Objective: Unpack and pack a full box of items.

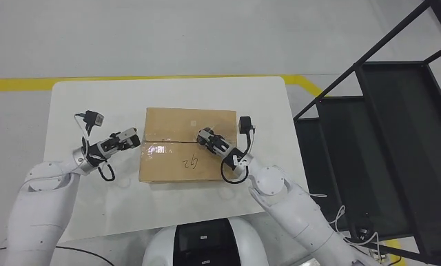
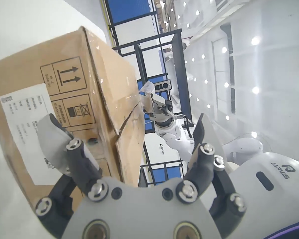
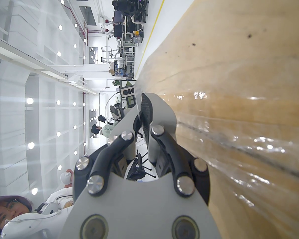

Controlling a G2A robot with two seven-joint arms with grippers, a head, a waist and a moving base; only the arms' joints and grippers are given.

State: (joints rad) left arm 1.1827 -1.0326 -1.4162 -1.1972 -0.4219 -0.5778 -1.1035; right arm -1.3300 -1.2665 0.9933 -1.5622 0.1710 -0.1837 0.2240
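While top view shows box [image 1: 179, 125] lid, left wrist view shows side label [image 2: 22, 125].

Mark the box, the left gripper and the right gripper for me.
box [image 1: 165, 166], top view, on its near top flap
left gripper [image 1: 132, 138], top view, midway between its fingertips
right gripper [image 3: 141, 106], right wrist view, midway between its fingertips

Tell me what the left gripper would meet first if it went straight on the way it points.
Most likely the cardboard box: the left gripper, open, points at its labelled side, nothing between them. The gap is hard to judge.
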